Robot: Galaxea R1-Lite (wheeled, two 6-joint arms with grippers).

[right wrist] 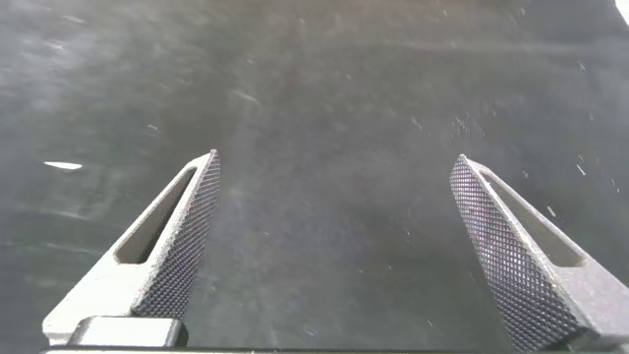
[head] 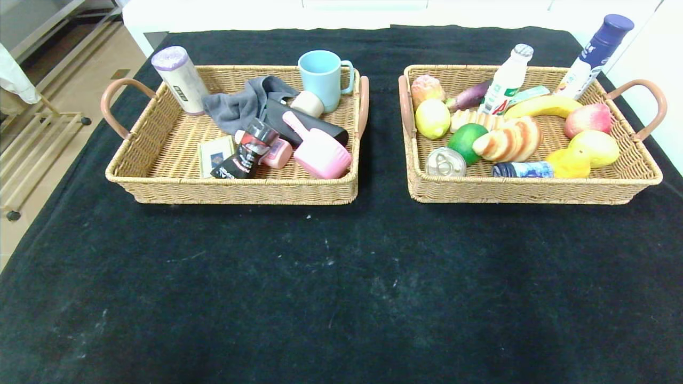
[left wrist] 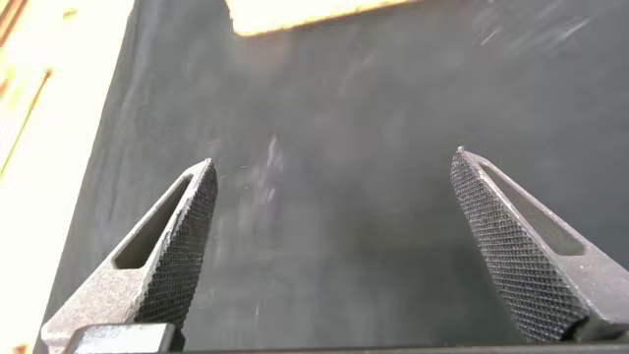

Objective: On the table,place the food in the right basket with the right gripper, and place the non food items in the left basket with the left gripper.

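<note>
Left gripper (left wrist: 334, 167): fingers spread wide, nothing between them, over bare black tablecloth (left wrist: 344, 88); out of sight in the head view.
Right gripper (right wrist: 334, 167): likewise spread wide and holding nothing, over the same dark cloth.
Left basket (head: 160, 184): wicker with brown handles, on the robot's left — it holds a white cylindrical container with a lilac lid (head: 179, 79) leaning in the far left corner, a grey cloth (head: 243, 104), a light blue mug (head: 323, 79) upright at the far right, a black pouch (head: 309, 128), a pink scoop (head: 320, 150), a dark bottle (head: 246, 152) lying tilted, and a small card box (head: 213, 154).
Right basket (head: 533, 194): matching wicker, a narrow gap from the left one — it holds a lemon (head: 432, 118), lime (head: 467, 141), banana (head: 541, 106), bread loaf (head: 509, 140), peach (head: 587, 120), mango (head: 595, 148), eggplant (head: 469, 96), tin can (head: 445, 162), a white drink bottle (head: 507, 80) and a blue-capped bottle (head: 595, 53) leaning on the far rim.
Table (head: 341, 298): black cloth in front of both baskets.
</note>
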